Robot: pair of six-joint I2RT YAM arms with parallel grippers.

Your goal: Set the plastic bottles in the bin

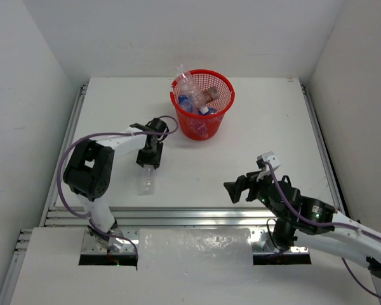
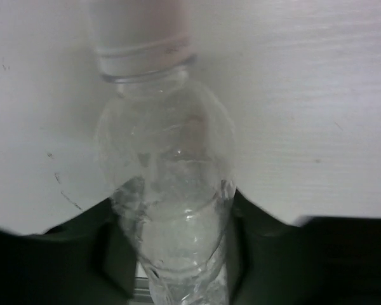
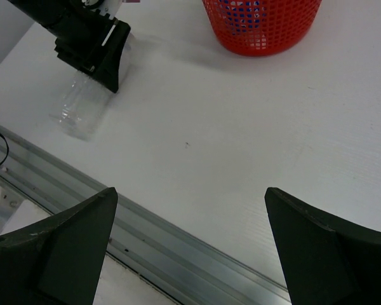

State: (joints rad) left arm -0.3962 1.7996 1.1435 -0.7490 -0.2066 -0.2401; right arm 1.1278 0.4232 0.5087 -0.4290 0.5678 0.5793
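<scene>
Bright, even overhead light on all three feeds; my left wrist feed is the soft one.
There the bottle [image 2: 168, 190] sits too close and blurs, the left fingers [image 2: 70, 260] near-black. From above the table [image 1: 254, 146] glares white, shadows faint. My right wrist feed is sharp, though the right fingers [image 3: 51, 248] are dark and soft-edged.

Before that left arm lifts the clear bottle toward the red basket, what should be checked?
1. Left claw shut on the clear bottle: ok, fingers press both its sides.
2. Bottle's position: ok, lying on the table.
3. Way to the red basket: ok, only bare table between.
4. Room in the basket: cannot tell; bottles already fill it, one poking above the rim.
5. Right claw out of the way: ok, open, off to the side.
</scene>
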